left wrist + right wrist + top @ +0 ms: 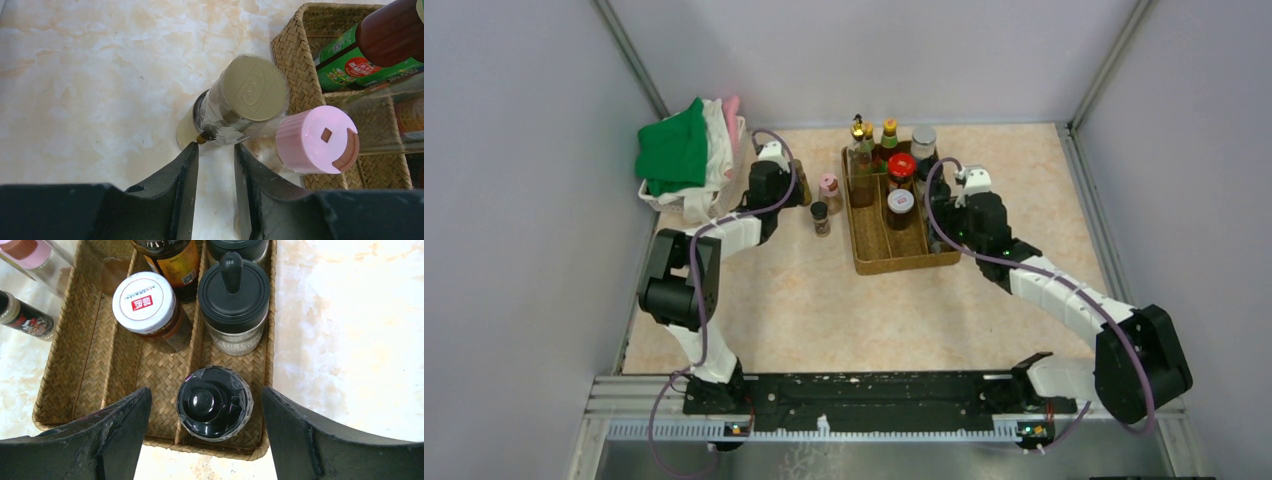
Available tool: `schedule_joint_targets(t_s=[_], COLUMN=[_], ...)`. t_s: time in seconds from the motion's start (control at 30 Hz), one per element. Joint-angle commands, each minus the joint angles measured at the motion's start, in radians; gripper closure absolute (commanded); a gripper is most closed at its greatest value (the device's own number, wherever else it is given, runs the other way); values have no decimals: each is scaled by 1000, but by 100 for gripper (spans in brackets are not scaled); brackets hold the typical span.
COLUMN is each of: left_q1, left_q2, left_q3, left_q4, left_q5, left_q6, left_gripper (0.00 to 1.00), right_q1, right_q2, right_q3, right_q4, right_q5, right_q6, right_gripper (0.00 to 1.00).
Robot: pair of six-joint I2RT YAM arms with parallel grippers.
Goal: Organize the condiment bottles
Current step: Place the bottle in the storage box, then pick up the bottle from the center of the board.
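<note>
The left gripper (216, 147) is seen narrowly parted with nothing held. A beige-lidded jar (250, 92) stands just beyond its fingertips, its body largely hidden under its own lid. A pink-capped bottle (317, 139) is set just beside that jar, near the outer wall of the woven tray (295, 55).

The right gripper (205, 390) is spread wide astride a black-capped jar (215, 402) at the near end of the tray's right compartment, and a gap is left on either side. Behind it a knob-topped grinder (234, 290) is placed, with a white-lidded jar (144, 301) in the middle compartment. Farther bottles are cut off by the frame. Bare weave is shown in the near left compartment.

The marbled table (774, 300) is enclosed by pale walls.
</note>
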Motion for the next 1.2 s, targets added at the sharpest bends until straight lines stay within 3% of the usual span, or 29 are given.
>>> schedule_joint_targets(t_s=[0.0, 0.1, 0.23, 0.93, 1.0, 1.07, 1.13, 1.17], left_q1=[0, -3, -14, -25, -26, -27, -29, -28], left_q2=[-16, -14, -30, 174, 184, 185, 175, 166], left_q3=[13, 2, -29, 156, 160, 160, 151, 146], left_q4=[73, 73, 89, 180, 190, 197, 199, 197], left_q5=[-25, -35, -43, -96, -104, -117, -133, -146], left_q6=[12, 12, 19, 65, 66, 69, 72, 75], left_gripper=[58, 45, 36, 37, 40, 49, 65, 80], right_q1=[-5, -6, -6, -6, -6, -7, -7, -7], right_q2=[29, 43, 52, 104, 108, 109, 109, 108], right_q3=[30, 32, 35, 43, 42, 41, 38, 36], right_q4=[45, 51, 48, 62, 64, 67, 70, 70], right_q5=[-32, -51, -63, -98, -95, -100, -103, -107], right_q6=[0, 1, 3, -20, -21, -22, -20, -21], right_gripper=[20, 20, 20, 21, 21, 22, 22, 22])
